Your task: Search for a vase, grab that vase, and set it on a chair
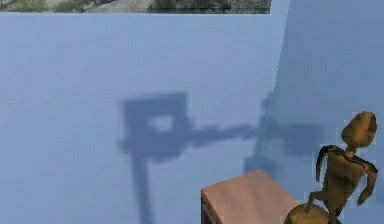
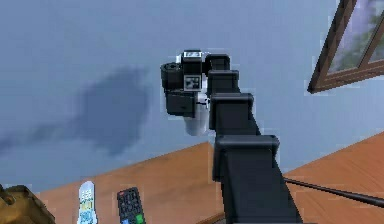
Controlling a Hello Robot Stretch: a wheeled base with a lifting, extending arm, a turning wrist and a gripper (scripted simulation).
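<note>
Vase (image 2: 199, 117) first: where is it?

— A pale, rounded thing hangs at the far end of the gripper (image 2: 186, 100), clear of the tabletop, with only blue wall behind it. I take that for the vase, so the gripper holds it. How the fingers sit on it I cannot tell.

— So what do I do now?

— By my reading you are at the carry: the grab is done, the chair is yet to be found. Draw the arm (image 2: 245, 160) in before you turn the base; a long arm sweeps wide, and the wall (image 1: 60, 100) is close ahead of you. Don't drop the lift over the table (image 2: 340, 165). A remote control (image 2: 130, 206) and a small white and blue bottle-like thing (image 2: 87, 204) lie on the wood, lower and toward the arm side view's left of the gripper, and a low vase could knock them.

— Anything else near?

— A wooden figure (image 1: 345, 165) at the forward view's right, on or beside the table's corner, I can't tell which. Turn away from it, slowly.

— And the room?

— Blue walls, a wood-framed window (image 2: 352, 50) high at the arm side view's right, the table of warm brown wood set close against the wall
</note>
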